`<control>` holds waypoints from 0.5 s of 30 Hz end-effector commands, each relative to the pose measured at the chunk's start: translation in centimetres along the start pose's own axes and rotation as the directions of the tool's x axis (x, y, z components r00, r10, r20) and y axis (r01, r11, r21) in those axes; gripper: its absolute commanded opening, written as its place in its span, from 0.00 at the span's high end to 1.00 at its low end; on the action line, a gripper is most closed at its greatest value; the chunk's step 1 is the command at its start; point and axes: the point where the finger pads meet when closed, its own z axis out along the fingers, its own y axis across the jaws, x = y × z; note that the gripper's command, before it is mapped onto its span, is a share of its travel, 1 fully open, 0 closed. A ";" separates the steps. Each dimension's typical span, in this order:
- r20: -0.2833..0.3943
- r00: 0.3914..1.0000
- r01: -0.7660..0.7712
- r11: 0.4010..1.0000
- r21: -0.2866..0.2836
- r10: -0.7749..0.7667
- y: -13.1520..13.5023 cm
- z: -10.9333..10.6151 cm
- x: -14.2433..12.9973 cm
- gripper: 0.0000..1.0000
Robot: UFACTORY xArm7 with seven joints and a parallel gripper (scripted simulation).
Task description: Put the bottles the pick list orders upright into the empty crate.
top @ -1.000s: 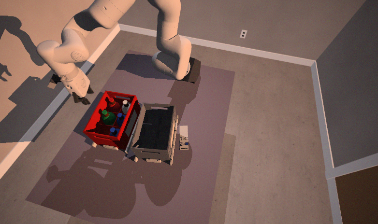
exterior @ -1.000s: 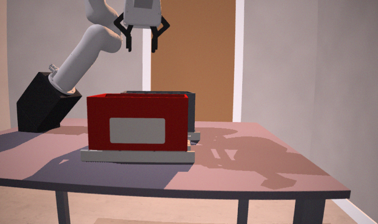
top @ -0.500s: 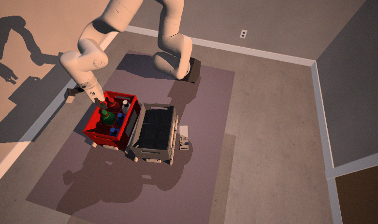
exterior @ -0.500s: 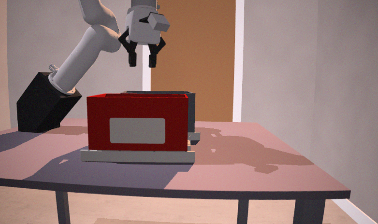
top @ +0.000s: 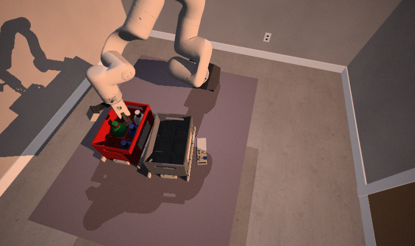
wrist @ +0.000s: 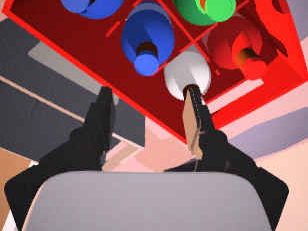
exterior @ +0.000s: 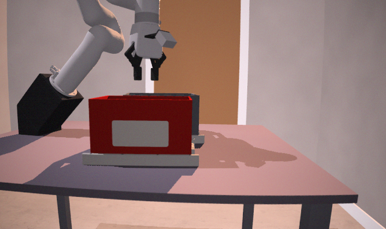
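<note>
A red crate (top: 100, 146) (exterior: 140, 109) (wrist: 60, 54) holds several upright bottles. They are a green one (top: 119, 129) (wrist: 200, 9), a white one (top: 137, 117) (wrist: 186, 74), two blue ones (top: 131, 130) (top: 124, 143) (wrist: 145, 31) (wrist: 87, 4) and a red one (wrist: 235, 46). The empty grey crate (top: 169, 165) (exterior: 196, 110) stands right beside it. The pick list (top: 201, 151) lies on the table beyond the empty crate. My gripper (top: 126, 119) (exterior: 145, 76) (wrist: 149, 101) is open and empty. It hangs a little above the red crate, near the white bottle.
Both crates rest on pale pallets on a pink table (exterior: 245, 159). The arm's black base (exterior: 43, 105) stands at the table's back left. The bottles are hidden behind the crate wall in the exterior view.
</note>
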 end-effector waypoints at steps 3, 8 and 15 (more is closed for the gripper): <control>-0.008 1.000 0.000 1.000 0.000 0.000 -0.2 0.1 -0.1 0.35; -0.008 1.000 0.000 1.000 0.000 0.000 -0.2 0.1 -0.1 0.35; -0.008 1.000 0.000 1.000 0.000 0.000 -0.2 0.9 -0.1 0.35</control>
